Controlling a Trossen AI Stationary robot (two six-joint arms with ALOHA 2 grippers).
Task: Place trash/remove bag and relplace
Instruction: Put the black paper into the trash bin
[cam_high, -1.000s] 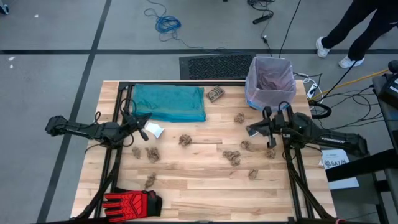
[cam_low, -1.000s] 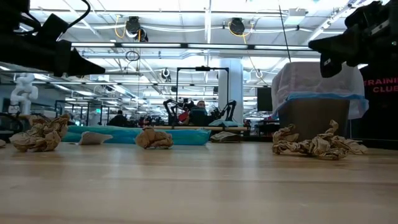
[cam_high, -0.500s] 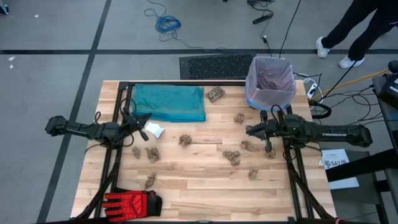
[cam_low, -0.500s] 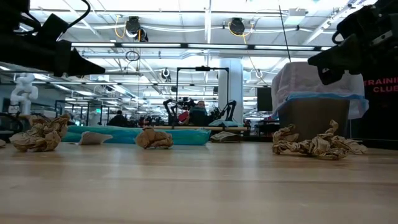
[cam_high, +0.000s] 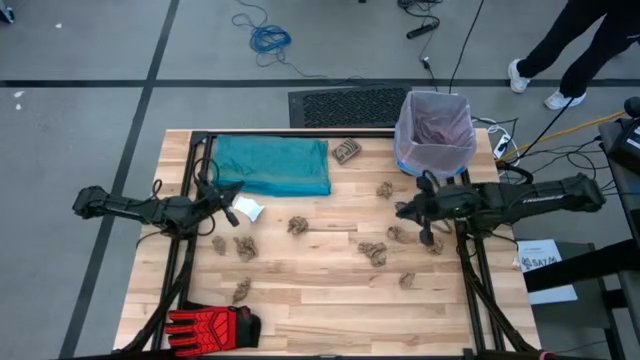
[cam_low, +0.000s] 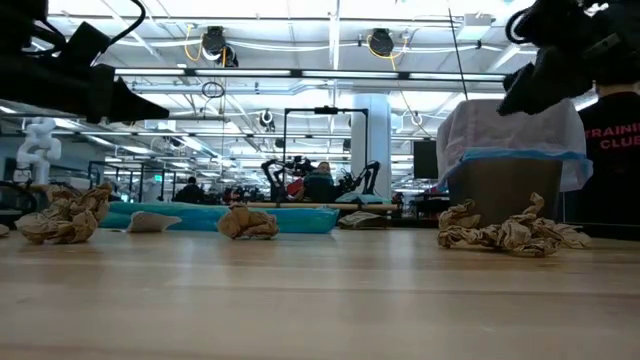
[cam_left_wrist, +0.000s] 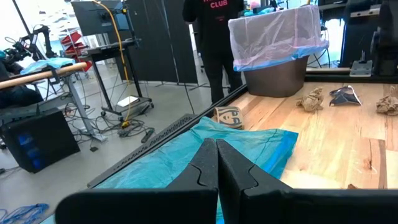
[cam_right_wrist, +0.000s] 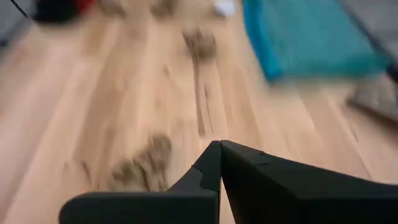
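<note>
Several tan paper wads lie on the wooden table, among them a cluster (cam_high: 373, 252) at mid-right and one (cam_high: 297, 225) at the centre. The bin (cam_high: 435, 132), at the far right, is lined with the lilac-pink bag, whose blue rim (cam_low: 512, 156) is folded over the edge. The teal replacement bag (cam_high: 272, 165) lies flat at the far left. My right gripper (cam_high: 402, 210) is shut and empty. It hangs in the air in front of the bin, over the wads (cam_high: 398, 234). My left gripper (cam_high: 234, 207) is shut and empty. It hangs in the air near the teal bag's near edge.
A red-and-black glove (cam_high: 210, 325) lies at the near left corner. A small white scrap (cam_high: 250, 210) lies by my left gripper. A flattened brown piece (cam_high: 347, 152) lies beside the teal bag. A black frame runs along the far edge. A person stands beyond the bin (cam_left_wrist: 214, 43).
My right arm has swung, its rear part moving toward the table's far edge. Its gripper has stayed in front of the bin and has tipped from level to slanting down toward the wads. It is still shut.
</note>
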